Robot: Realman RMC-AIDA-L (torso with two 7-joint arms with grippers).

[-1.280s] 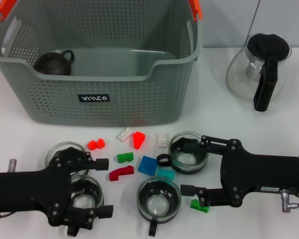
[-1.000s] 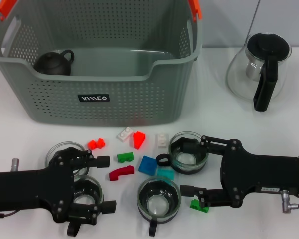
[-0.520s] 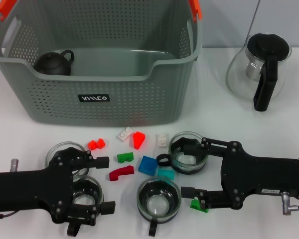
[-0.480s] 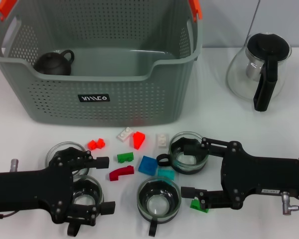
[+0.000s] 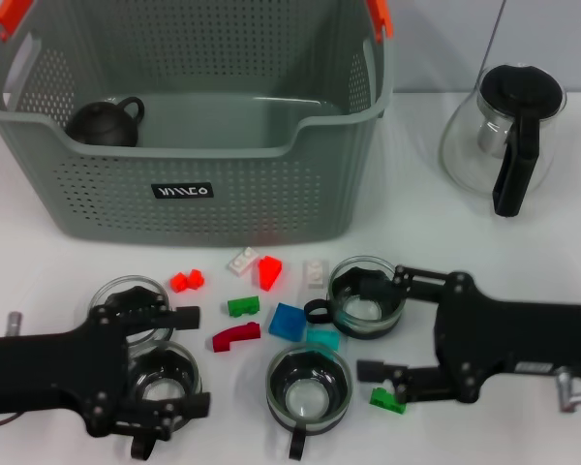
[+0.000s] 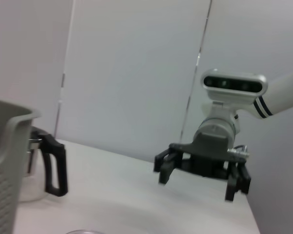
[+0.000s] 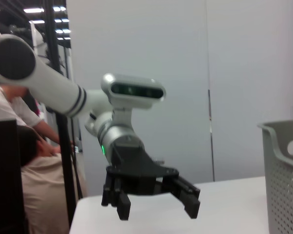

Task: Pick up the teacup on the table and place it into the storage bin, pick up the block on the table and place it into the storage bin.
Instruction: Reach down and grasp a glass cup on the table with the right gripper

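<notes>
Both grippers gape: right gripper (image 5: 381, 327) fingers hover above a teacup (image 5: 362, 297); left gripper (image 5: 198, 362) hovers above another (image 5: 162, 380)

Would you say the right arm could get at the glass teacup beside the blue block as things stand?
Probably yes: the right hand is open, already hovering near that teacup, with nothing between them.

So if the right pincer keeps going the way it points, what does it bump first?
Probably the left gripper: the right pincer points toward the robot's left, open, over the cups and blocks. It hovers above them.
</notes>
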